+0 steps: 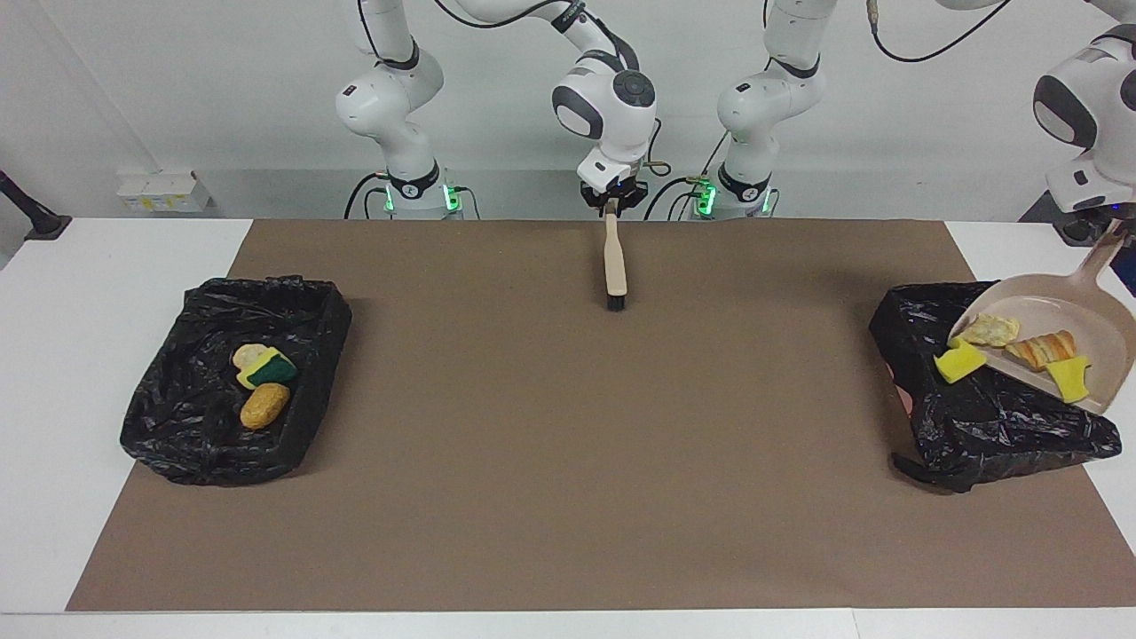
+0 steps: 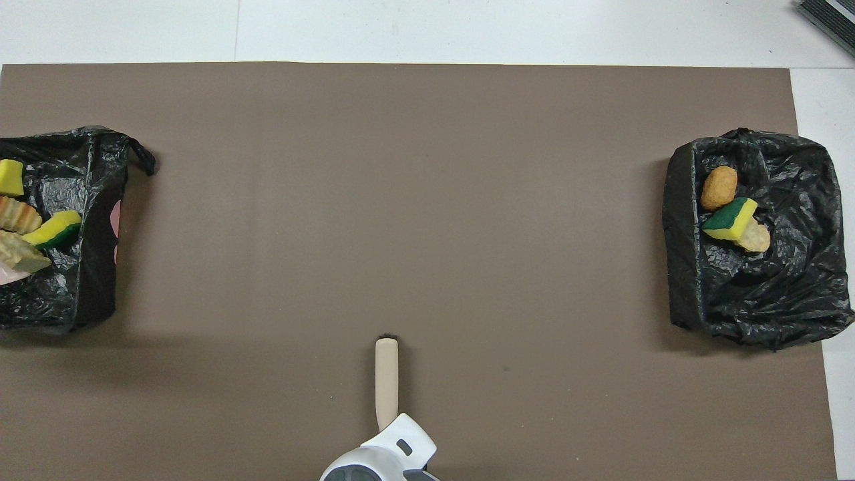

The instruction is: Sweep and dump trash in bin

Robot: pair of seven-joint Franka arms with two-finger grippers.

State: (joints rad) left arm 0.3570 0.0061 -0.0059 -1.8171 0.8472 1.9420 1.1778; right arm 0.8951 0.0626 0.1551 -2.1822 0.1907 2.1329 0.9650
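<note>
At the right arm's end of the brown mat [image 1: 568, 497], a black-lined bin [image 1: 195, 426] is seen with three pieces of trash in it: a green-backed yellow sponge [image 1: 266, 367] lying against a pale bread chunk [image 1: 247, 355], and a golden-brown lump [image 1: 264, 405] just beside them, farther from the robots. At the middle of the mat's near edge, a wooden-handled brush [image 1: 614, 262] slants down toward its bristle end, its handle top enclosed by the right gripper [image 1: 612, 202]; whether it is clamped cannot be told. At the left arm's end, a beige dustpan [image 1: 1065, 311] is held by its handle in the closed left gripper [image 1: 1120, 229] and tilted lip-down over a second black-lined bin [image 1: 994, 426]. Four scraps are spread along the lip: a yellow sponge piece [image 1: 960, 362] at the very edge, a crumbly beige chunk [image 1: 987, 330], a ridged golden piece [image 1: 1045, 348] and another yellow sponge bit [image 1: 1070, 378]
</note>
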